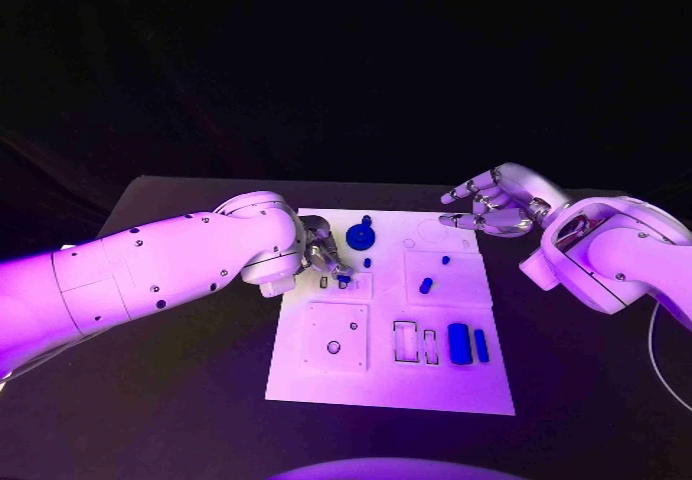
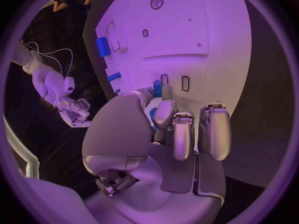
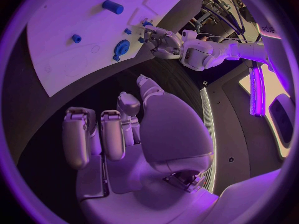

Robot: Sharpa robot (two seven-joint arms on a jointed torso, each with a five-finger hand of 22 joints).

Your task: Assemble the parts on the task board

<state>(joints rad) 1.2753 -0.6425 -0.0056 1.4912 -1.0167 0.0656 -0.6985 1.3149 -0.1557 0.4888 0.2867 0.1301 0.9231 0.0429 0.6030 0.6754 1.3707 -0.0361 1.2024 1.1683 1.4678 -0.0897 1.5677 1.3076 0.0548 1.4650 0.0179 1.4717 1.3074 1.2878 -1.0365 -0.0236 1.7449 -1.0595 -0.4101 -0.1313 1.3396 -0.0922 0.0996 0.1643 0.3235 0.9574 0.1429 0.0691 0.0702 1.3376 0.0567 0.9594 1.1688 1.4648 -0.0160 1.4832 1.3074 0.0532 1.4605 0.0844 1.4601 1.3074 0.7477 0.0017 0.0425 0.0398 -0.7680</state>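
Left hand (image 1: 320,258) pinches a small blue part (image 2: 157,88) over the board (image 1: 389,390) (slots just beyond its fingertips); next, seat it squarely. Right hand (image 1: 495,202) hangs spread, empty.

Black table (image 1: 173,400) under everything, bare dark surface showing on all sides. A thin pale cable (image 1: 658,350) runs along the table's right edge in the head view. Dark backdrop behind the far edge of the table.
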